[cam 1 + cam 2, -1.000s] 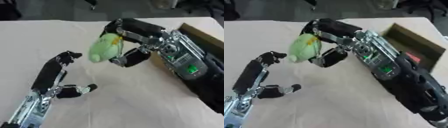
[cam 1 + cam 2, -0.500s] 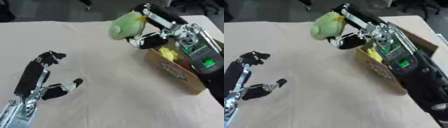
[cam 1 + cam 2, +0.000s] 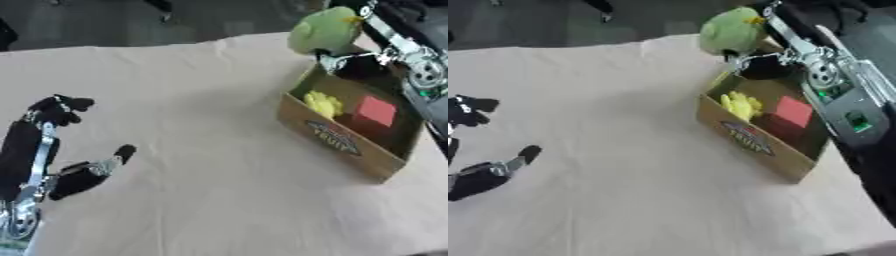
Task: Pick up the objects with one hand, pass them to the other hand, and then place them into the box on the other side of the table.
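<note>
- The tan cloth-covered table carries an open brown cardboard box at about 3 o'clock, its long axis running from 11 toward 5 o'clock.
- The robot's right hand is at 1 o'clock, fingers curled round a round pale-green plush toy, which hangs above the box's far end, just toward 11 o'clock of the opening; a release, I judge, calls for a short carry toward 5 o'clock.
- The left hand, at 8 o'clock, holds nothing, its fingers relaxed.
- Inside the box lie a red block and a yellow soft object.
</note>
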Controlling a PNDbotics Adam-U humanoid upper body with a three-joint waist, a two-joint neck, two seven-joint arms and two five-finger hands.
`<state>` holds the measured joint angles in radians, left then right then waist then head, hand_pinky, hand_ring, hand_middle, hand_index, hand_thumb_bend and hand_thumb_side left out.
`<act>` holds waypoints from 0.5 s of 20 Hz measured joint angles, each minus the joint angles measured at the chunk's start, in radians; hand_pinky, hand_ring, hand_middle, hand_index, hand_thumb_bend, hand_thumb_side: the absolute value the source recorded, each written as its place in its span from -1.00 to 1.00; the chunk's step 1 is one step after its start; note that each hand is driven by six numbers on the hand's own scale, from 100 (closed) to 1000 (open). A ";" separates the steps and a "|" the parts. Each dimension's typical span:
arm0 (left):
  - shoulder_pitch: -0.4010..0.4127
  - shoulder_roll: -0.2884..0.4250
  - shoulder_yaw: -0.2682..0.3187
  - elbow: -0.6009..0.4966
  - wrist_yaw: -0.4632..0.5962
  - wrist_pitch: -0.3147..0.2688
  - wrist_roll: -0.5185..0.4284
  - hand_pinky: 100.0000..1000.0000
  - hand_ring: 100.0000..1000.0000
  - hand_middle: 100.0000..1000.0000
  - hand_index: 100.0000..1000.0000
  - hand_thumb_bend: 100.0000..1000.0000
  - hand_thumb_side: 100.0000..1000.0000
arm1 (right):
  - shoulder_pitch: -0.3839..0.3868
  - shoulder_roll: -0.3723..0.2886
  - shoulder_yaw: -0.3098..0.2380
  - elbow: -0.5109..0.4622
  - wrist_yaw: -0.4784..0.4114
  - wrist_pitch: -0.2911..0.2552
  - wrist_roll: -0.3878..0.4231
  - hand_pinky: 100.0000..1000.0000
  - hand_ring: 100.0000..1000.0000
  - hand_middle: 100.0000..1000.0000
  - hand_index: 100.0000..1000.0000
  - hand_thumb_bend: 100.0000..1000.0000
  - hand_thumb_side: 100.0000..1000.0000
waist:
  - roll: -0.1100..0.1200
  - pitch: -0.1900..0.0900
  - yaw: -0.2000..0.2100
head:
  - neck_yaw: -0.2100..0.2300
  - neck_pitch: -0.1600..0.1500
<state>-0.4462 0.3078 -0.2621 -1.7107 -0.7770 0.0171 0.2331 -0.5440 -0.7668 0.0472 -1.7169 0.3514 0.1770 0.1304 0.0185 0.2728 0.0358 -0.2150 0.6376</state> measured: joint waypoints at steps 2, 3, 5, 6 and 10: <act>0.006 0.005 0.008 -0.009 0.007 0.004 0.012 0.05 0.01 0.11 0.45 0.26 -0.31 | 0.023 -0.013 -0.021 0.017 0.000 0.006 -0.018 0.86 0.41 -0.15 0.26 -1.00 -0.94 | 0.002 0.000 0.000 | -0.004 -0.001; 0.008 0.009 0.013 -0.013 0.011 0.005 0.018 0.05 0.01 0.11 0.45 0.26 -0.32 | 0.035 -0.019 -0.030 0.026 0.002 0.009 -0.026 0.86 0.41 -0.14 0.26 -1.00 -0.95 | 0.004 0.000 0.000 | -0.007 -0.003; 0.009 0.017 0.023 -0.022 0.019 0.008 0.029 0.05 0.01 0.11 0.44 0.26 -0.33 | 0.060 -0.029 -0.048 0.049 0.012 0.016 -0.040 0.85 0.42 -0.14 0.27 -1.00 -0.94 | 0.006 0.000 0.000 | -0.010 -0.005; 0.010 0.020 0.030 -0.026 0.023 0.011 0.035 0.05 0.01 0.11 0.44 0.26 -0.34 | 0.070 -0.032 -0.057 0.062 0.018 0.019 -0.046 0.85 0.42 -0.13 0.28 -1.00 -0.96 | 0.007 0.000 0.000 | -0.012 -0.007; 0.016 0.032 0.052 -0.042 0.034 0.022 0.054 0.05 0.01 0.11 0.44 0.26 -0.34 | 0.096 -0.041 -0.079 0.120 0.051 0.029 -0.066 0.83 0.43 -0.10 0.30 -0.97 -0.99 | 0.011 0.000 0.004 | -0.017 -0.009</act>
<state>-0.4297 0.3399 -0.2104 -1.7530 -0.7430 0.0388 0.2870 -0.4476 -0.8076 -0.0319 -1.5966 0.4028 0.2060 0.0646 0.0292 0.2728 0.0397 -0.2324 0.6291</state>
